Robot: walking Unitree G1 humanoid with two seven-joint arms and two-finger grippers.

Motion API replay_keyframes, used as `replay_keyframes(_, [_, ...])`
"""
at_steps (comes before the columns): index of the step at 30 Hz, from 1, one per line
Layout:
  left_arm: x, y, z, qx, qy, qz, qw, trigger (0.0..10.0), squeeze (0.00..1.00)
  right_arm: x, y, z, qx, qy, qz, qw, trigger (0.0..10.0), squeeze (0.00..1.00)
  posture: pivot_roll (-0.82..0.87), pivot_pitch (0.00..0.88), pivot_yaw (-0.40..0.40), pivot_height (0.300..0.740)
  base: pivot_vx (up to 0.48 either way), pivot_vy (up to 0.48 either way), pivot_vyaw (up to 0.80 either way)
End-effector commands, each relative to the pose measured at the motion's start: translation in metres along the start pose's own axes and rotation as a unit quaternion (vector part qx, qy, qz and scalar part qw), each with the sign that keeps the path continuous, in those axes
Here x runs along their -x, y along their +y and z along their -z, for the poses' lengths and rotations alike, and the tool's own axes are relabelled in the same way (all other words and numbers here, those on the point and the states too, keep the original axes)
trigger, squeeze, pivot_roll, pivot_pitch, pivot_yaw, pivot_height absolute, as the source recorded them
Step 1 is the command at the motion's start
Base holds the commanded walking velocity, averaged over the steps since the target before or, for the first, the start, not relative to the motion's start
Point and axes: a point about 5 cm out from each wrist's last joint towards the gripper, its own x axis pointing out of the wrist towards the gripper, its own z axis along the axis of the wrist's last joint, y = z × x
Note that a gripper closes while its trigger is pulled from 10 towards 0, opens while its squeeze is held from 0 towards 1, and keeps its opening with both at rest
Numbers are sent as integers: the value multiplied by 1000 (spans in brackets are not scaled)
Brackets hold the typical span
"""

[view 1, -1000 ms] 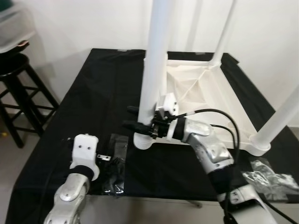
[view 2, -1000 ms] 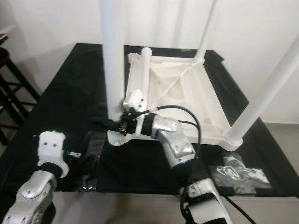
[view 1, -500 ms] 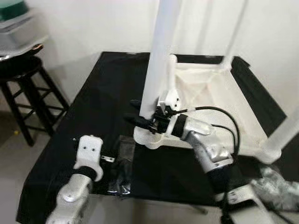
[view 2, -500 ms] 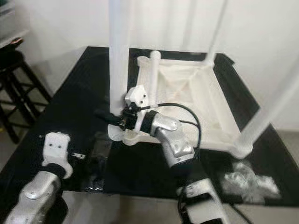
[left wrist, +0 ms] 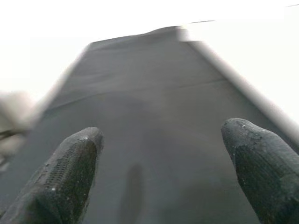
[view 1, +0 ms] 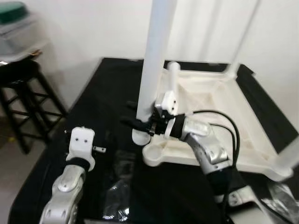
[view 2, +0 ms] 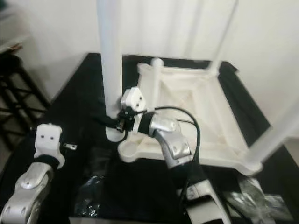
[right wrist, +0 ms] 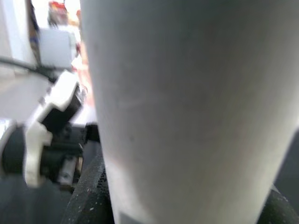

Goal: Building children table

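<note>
- Children table (view 1: 219,112) lies upside down on the black worktop (view 1: 103,93), its legs pointing up.
- Right pincer (view 1: 135,122) grips the near white leg (view 1: 154,60), standing just beside the table's corner.
- Left pincer (left wrist: 163,177) is open over the worktop.

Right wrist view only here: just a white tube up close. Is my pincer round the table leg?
Observer: Yes. The right pincer is clamped on the table leg near its lower end, and the leg is upright.
Operator: Is it in its corner socket?
Observer: No. Its lower end is over the black cloth, just beside the empty corner socket of the upturned tabletop.
Operator: Where's the other arm?
Observer: The left pincer is open over the cloth, to the left of the leg, holding nothing.
</note>
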Motion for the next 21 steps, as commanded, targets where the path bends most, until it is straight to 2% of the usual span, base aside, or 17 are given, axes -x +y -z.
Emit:
replay_keyframes(1, [2,5,6,2,9,-7,1000,10000,0,-4,7,-4,-5,-13,-35,999,10000,0,-27,4,-30,740,0,0,0])
replay_keyframes(4, [2,5,6,3,10,-6,1000,10000,0,-3,10,-3,-6,-8,-50,999,10000,0,-26,0,-31,740,0,0,0])
replay_keyframes(9, [1,5,9,3,15,-2,1000,10000,0,-2,14,0,-7,1,-66,998,10000,0,-29,0,-30,740,0,-472,0])
replay_keyframes(21, [5,5,4,6,5,-8,1000,10000,0,-10,-8,18,-34,31,-12,999,10000,0,-16,48,-35,740,0,0,0])
